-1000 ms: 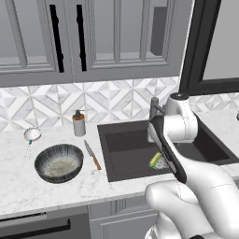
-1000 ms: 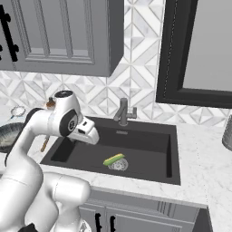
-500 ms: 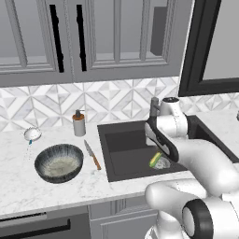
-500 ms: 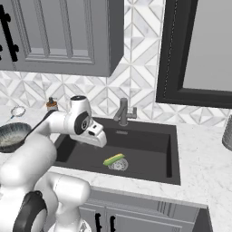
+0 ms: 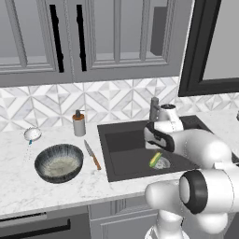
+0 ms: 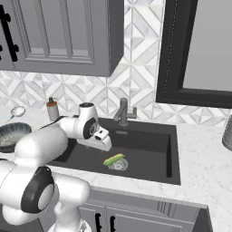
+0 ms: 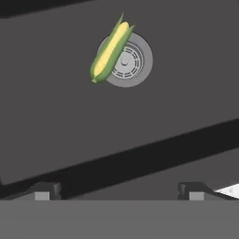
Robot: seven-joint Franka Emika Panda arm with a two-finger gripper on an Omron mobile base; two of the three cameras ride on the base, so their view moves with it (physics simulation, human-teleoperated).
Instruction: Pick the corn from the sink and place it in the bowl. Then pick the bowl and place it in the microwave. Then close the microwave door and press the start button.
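Fully spread and empty, the gripper (image 7: 119,189) hangs over the sink (image 6: 149,145), touching nothing; the corn (image 7: 109,48) lies apart on the basin floor, partly across the round drain (image 7: 130,62).

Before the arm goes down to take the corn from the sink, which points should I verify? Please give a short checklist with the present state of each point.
1. Gripper open and holding nothing: ok.
2. Corn lies in the sink, partly over the drain, nothing on top of it: ok.
3. Gripper lined up over the corn: not ok; in the hand view the corn sits well ahead of the fingertips.
4. Faucet away from the path down: ok; it stands at the back rim.
5. Bowl upright on the counter, ready to receive: ok.
6. Knife apart from the bowl: ok.
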